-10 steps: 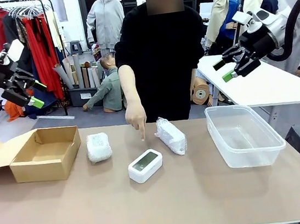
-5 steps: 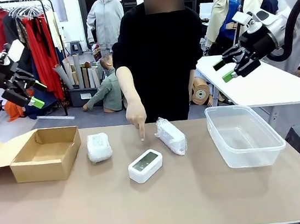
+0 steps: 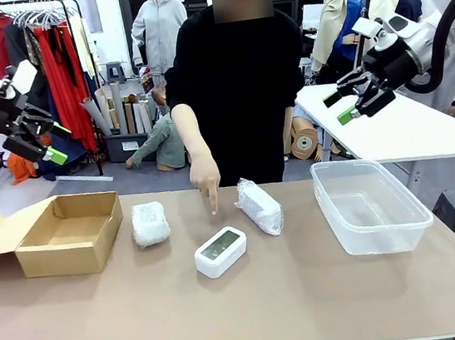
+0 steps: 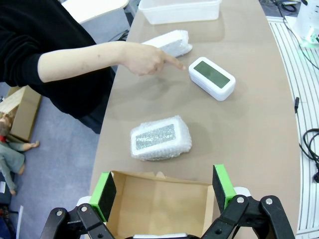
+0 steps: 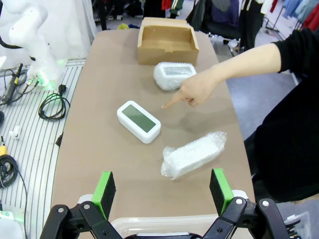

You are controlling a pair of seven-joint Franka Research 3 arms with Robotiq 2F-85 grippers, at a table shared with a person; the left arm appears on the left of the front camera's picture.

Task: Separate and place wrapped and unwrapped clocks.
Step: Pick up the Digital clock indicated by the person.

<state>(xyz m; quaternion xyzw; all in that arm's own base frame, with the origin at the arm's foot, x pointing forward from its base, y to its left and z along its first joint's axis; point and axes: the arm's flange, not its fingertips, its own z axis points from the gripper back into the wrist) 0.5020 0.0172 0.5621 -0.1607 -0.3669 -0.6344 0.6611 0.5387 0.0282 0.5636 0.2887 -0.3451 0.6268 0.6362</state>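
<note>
The bare white clock (image 3: 221, 251) (image 4: 211, 78) (image 5: 139, 122) with a grey screen lies mid-table. One bubble-wrapped clock (image 3: 150, 223) (image 4: 160, 138) (image 5: 174, 75) sits left of it by the cardboard box; another (image 3: 259, 206) (image 4: 168, 43) (image 5: 193, 154) lies right of it. A person's hand (image 3: 206, 178) (image 4: 149, 57) (image 5: 192, 90) points a finger down just behind the bare clock. My left gripper (image 3: 48, 141) (image 4: 163, 188) hangs open, high above the table's left end. High at the right, my right gripper (image 3: 339, 106) (image 5: 161, 191) is also open. Both are empty.
An open brown cardboard box (image 3: 68, 234) (image 4: 159, 204) (image 5: 167, 34) stands at the table's left end. A clear plastic tub (image 3: 369, 203) (image 4: 179, 10) stands at the right. A white table (image 3: 406, 125) is behind at the right, and a clothes rack (image 3: 29, 62) at the far left.
The person has shifted slightly; the pointing hand stays behind the bare clock. Both arms and all clocks are unmoved.
</note>
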